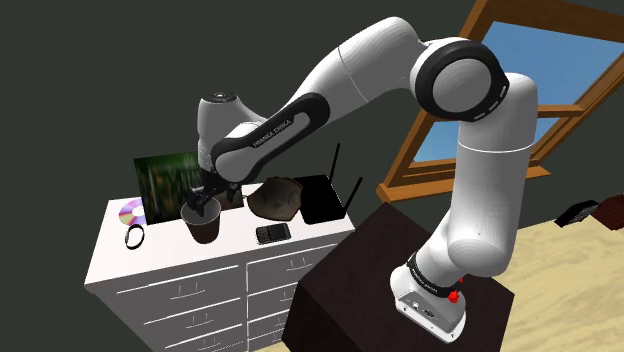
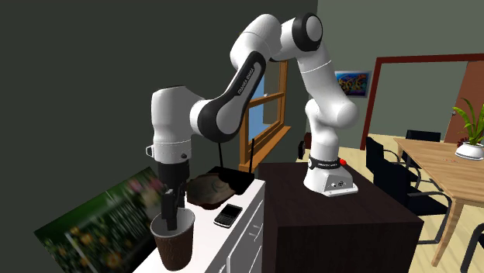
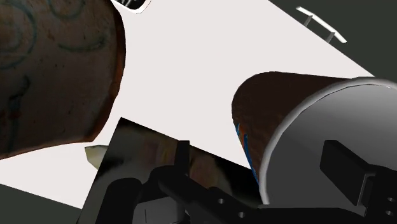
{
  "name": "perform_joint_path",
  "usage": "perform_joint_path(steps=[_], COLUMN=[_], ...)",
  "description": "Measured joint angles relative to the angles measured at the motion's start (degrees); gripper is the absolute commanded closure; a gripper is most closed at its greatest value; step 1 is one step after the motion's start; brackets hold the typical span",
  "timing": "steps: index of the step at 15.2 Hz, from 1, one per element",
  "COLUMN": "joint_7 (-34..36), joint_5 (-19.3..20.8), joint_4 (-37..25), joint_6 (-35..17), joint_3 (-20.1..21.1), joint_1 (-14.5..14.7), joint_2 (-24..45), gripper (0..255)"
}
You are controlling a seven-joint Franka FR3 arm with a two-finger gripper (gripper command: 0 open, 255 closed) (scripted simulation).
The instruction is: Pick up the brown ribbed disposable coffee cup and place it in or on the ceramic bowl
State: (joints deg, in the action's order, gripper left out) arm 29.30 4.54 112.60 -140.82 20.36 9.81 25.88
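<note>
One brown cup (image 1: 207,232) with a white rim is seen upright near the middle of the dresser top (image 1: 170,265), just in front of the picture (image 1: 165,183) propped along the back edge. Gripper (image 1: 205,205) is lowered onto the cup from above, jaws parted. In the wrist view one finger (image 3: 343,167) is set inside the cup's mouth and the other finger (image 3: 182,156) outside it, so the cup's wall is straddled. Contact of either pad with the wall cannot be told; nothing is clasped. Brown bowl (image 1: 277,198) with blue swirls is placed near the back edge, beside the cup toward the stand-side end, apart from it. Black router (image 1: 320,200) is stood past the bowl, by the back corner. Phone (image 1: 272,233) is laid flat in front of the bowl, nearer the front edge. Disc (image 1: 131,212) is laid at the opposite end.
</note>
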Motion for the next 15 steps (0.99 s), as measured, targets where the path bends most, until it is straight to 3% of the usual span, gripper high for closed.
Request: perform_joint_path(steps=[3, 4, 15], joint_7=[0.0, 0.0, -0.1], joint_5=[0.0, 0.0, -0.1], joint_4=[0.0, 0.0, -0.1], joint_6=[0.0, 0.0, 0.3], joint_3=[0.0, 0.0, 0.0], joint_1=[0.0, 0.0, -0.1], joint_2=[0.0, 0.0, -0.2], gripper=[0, 255, 255])
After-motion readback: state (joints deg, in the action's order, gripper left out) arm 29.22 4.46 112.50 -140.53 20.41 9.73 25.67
